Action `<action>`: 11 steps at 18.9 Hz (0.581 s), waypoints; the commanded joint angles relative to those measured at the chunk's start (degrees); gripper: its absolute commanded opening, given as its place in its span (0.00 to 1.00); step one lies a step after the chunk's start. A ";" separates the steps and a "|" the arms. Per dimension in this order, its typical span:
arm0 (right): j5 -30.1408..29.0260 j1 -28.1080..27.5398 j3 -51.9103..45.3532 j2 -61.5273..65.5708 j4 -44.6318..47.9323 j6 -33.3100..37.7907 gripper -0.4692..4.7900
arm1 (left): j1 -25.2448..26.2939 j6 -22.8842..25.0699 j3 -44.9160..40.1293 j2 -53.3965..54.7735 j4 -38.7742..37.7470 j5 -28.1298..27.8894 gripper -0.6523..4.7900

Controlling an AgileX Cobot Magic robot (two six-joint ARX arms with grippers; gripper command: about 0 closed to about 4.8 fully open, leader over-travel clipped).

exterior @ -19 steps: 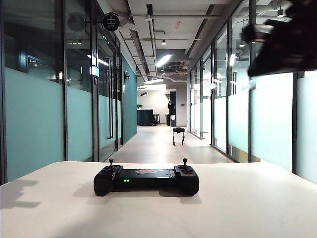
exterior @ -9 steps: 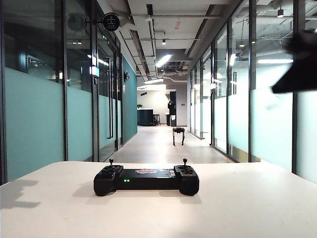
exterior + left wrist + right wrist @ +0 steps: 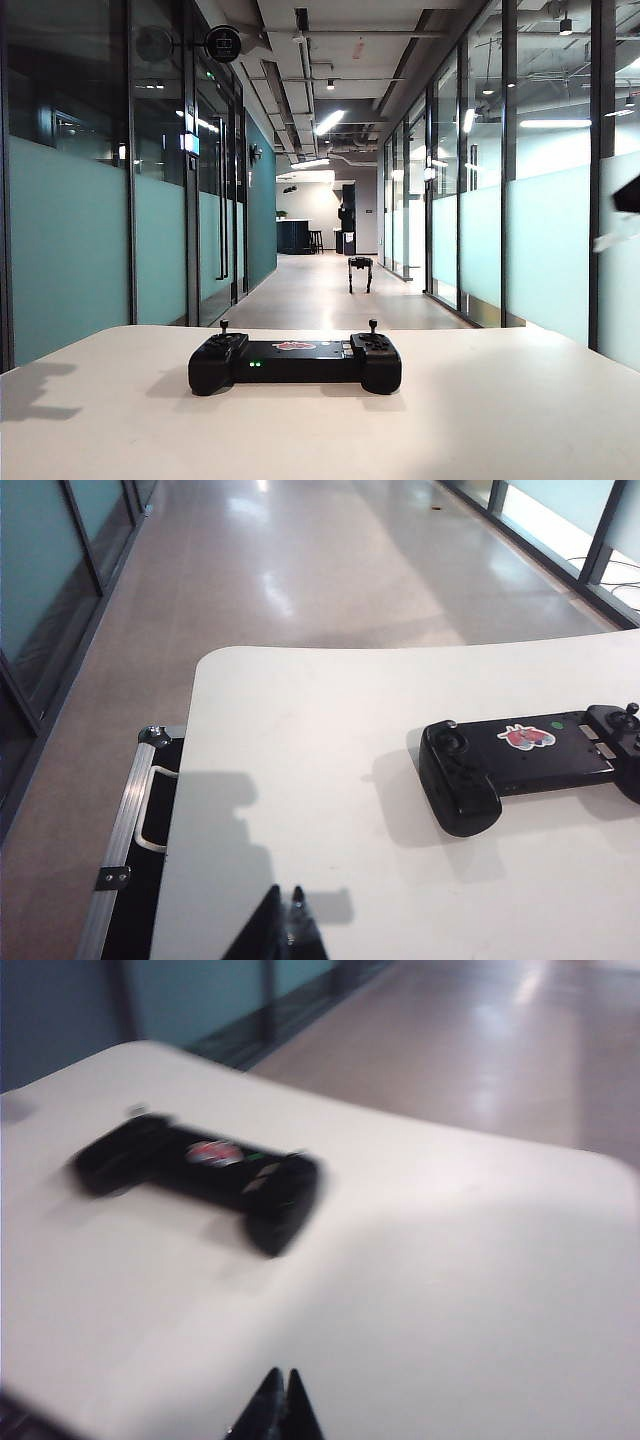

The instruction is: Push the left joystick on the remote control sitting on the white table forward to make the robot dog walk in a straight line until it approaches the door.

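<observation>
The remote control (image 3: 295,362) lies flat on the white table (image 3: 480,420), green lights lit. Its left joystick (image 3: 224,326) and the right stick (image 3: 373,326) both stand upright, untouched. The robot dog (image 3: 360,272) stands far down the corridor, near the right glass wall. My left gripper (image 3: 285,892) is shut and empty, hovering over the table well short of the remote control (image 3: 520,760) and its left joystick (image 3: 452,738). My right gripper (image 3: 282,1373) is shut and empty too, far from the blurred remote control (image 3: 200,1175). In the exterior view only a dark sliver of the right arm (image 3: 628,197) shows.
Frosted glass walls (image 3: 70,240) line both sides of the corridor. A bright room opens at its far end. A black case with metal edging (image 3: 130,880) sits on the floor beside the table's edge.
The right arm has swung from the upper right of the exterior view down and rightward, almost out of frame. The remote control and the robot dog have not moved.
</observation>
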 commanded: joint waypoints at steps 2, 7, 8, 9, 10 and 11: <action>-0.17 -5.18 -1.38 -5.03 2.29 -0.37 0.09 | 0.09 -0.11 0.20 0.00 0.68 0.17 0.11; -0.13 -12.41 -2.21 -11.65 2.12 -0.42 0.09 | 0.11 -0.11 0.20 0.00 0.70 0.17 0.11; -0.15 -14.03 -2.32 -12.63 2.14 -0.42 0.09 | 0.09 -0.11 0.20 0.00 0.68 0.20 0.11; -0.55 -16.15 -2.58 -13.70 2.29 -0.39 0.09 | 0.09 -0.11 0.20 0.00 0.68 0.20 0.11; -1.95 -18.08 -2.86 -14.60 2.34 -0.39 0.09 | 0.09 -0.11 0.20 0.00 0.70 0.17 0.11; -4.11 -20.44 -3.30 -15.74 2.34 -0.37 0.09 | 0.11 -0.11 0.20 0.00 0.70 0.15 0.11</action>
